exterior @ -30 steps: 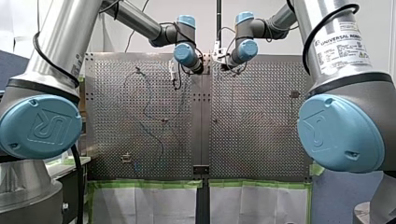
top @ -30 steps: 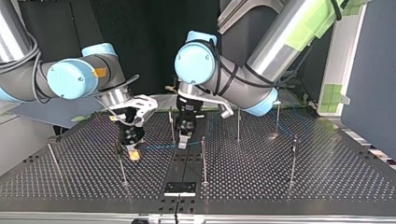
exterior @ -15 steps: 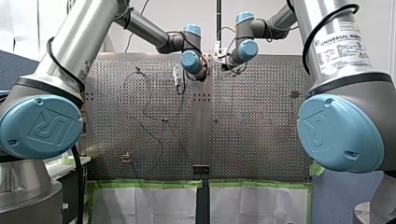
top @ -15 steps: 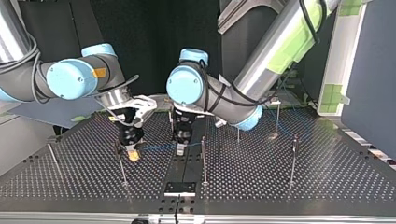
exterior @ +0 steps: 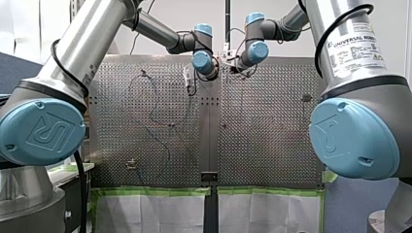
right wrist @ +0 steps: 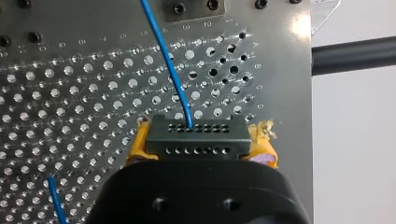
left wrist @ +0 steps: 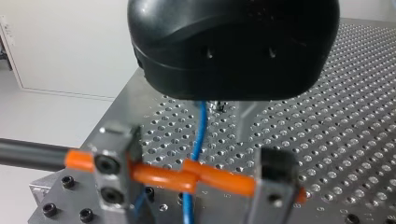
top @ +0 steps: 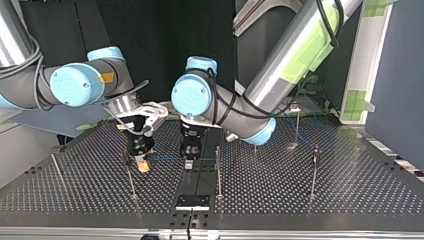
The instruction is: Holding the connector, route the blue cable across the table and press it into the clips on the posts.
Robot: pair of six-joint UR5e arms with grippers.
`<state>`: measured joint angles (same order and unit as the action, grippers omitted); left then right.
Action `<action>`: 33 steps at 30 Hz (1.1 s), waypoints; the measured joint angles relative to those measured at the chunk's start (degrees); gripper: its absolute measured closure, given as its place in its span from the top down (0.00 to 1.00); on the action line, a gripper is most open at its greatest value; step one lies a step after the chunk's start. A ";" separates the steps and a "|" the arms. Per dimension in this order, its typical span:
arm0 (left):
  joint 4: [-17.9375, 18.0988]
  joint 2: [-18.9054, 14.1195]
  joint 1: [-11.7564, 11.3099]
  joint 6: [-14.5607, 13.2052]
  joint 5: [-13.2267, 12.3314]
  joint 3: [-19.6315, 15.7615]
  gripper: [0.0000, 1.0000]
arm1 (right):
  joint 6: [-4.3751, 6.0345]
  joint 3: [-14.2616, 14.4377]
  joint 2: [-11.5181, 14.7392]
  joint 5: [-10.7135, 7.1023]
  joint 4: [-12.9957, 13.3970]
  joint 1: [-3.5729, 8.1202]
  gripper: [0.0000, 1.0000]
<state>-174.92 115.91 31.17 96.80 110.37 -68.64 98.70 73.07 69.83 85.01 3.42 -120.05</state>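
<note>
The blue cable (right wrist: 166,60) is thin and limp, light as anything, so I judge it will sag and wander unless kept taut, and it could kink if pinched hard. The connector (right wrist: 196,137) is the rigid part, a small black block with rows of holes, and that is the sensible place to hold. My right end effector (right wrist: 198,144) is clamped on it, yellow pads (right wrist: 139,145) pressed against its two short sides, with the cable leaving the block's face and running ahead over the perforated tabletop (top: 300,195). In the top view my left end effector (top: 189,161) sits low at about 3 o'clock of the right one, a short taut run of cable between them, and a post (top: 218,170) stands just at its 3 o'clock. From the left wrist the cable disappears up under the black body and crosses an orange strip (left wrist: 219,179) ahead; I cannot tell whether that end effector is gripping it or merely guiding it.
</note>
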 joint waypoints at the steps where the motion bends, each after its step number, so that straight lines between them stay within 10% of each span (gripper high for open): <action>1: -0.08 0.01 0.03 0.04 0.11 0.00 0.00 | 0.00 0.00 0.00 0.00 -0.02 0.01 0.00; 18: -2.56 -0.13 0.35 1.03 3.94 -1.83 0.00 | -0.09 1.69 -0.12 0.10 -0.04 -0.17 0.00; 33: 3.60 -5.43 0.62 1.83 4.46 -8.89 0.00 | 0.08 6.03 -0.20 0.20 0.11 -0.11 0.00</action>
<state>-171.32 110.48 31.79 98.63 114.82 -77.53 98.79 79.10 69.63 85.21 3.53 -120.16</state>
